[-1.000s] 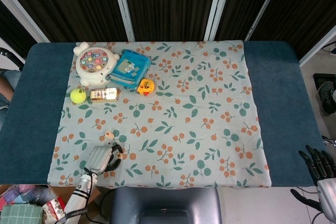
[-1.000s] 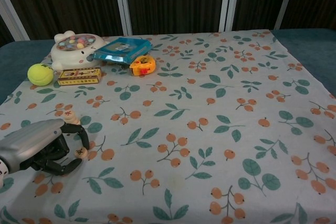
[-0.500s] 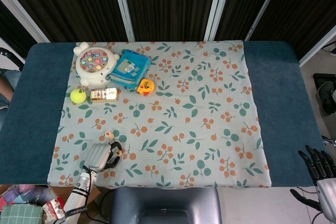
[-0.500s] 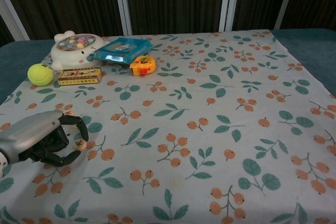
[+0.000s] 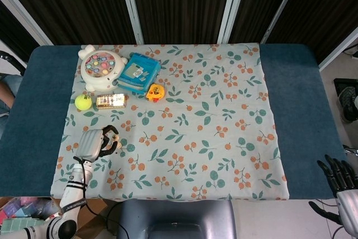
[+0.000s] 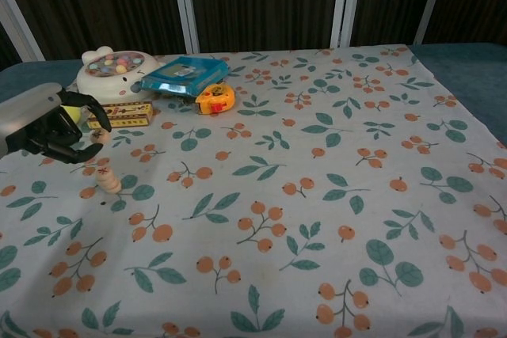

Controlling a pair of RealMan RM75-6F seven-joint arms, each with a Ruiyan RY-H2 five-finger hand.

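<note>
Left hand (image 6: 49, 126) curled, apparently pinching a small wooden peg: light, stiff, slippery; best pinched mid-length.

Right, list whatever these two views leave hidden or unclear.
- Left hand, chest view: curled fingers hide whether they pinch anything; a small wooden peg lies apart on the cloth.
- Yellow ball, chest view: the left hand covers most of it.
- Right hand, head view: cut off by the frame's corner; absent from the chest view.
- Small box: print too small to read.
</note>
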